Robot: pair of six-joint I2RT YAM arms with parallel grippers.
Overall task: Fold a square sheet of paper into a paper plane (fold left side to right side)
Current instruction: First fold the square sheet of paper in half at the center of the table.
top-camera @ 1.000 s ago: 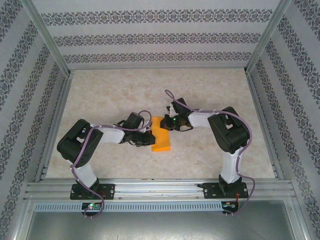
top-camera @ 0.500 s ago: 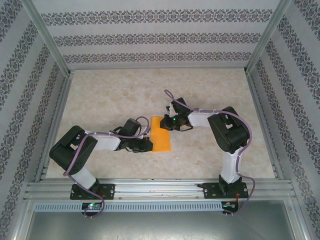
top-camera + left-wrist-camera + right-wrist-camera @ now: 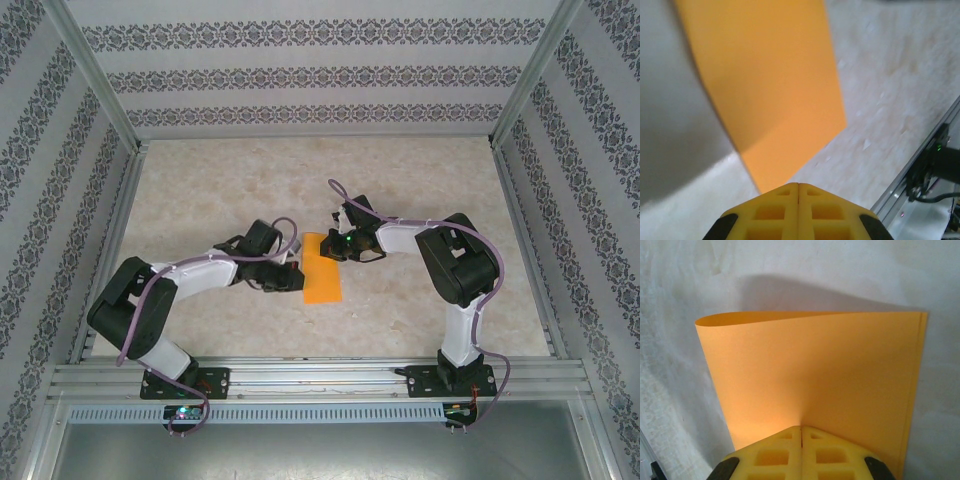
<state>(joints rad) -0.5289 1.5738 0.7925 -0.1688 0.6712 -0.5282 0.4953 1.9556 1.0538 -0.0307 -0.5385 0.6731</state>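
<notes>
The square sheet of paper (image 3: 323, 278) lies on the table doubled over into a tall orange rectangle. In the right wrist view the sheet of paper (image 3: 815, 370) has a rounded, puffed fold on the left and two aligned edges on the right. My right gripper (image 3: 801, 427) is shut, its tip pressing a small dent into the top layer at the far end (image 3: 333, 243). My left gripper (image 3: 293, 280) is shut at the sheet's left folded edge. In the left wrist view the paper (image 3: 765, 75) narrows down to the left gripper's (image 3: 798, 185) closed fingertips.
Marble-patterned tabletop (image 3: 420, 190) surrounds the paper. Patterned walls and metal frame posts (image 3: 95, 80) enclose it, and a metal rail (image 3: 320, 378) runs along the near edge. That rail and a cable show at the lower right in the left wrist view (image 3: 935, 165).
The left gripper slid toward the near edge along the paper's left side, then came back up it. Its elbow swung out to the left. The right gripper stayed put.
</notes>
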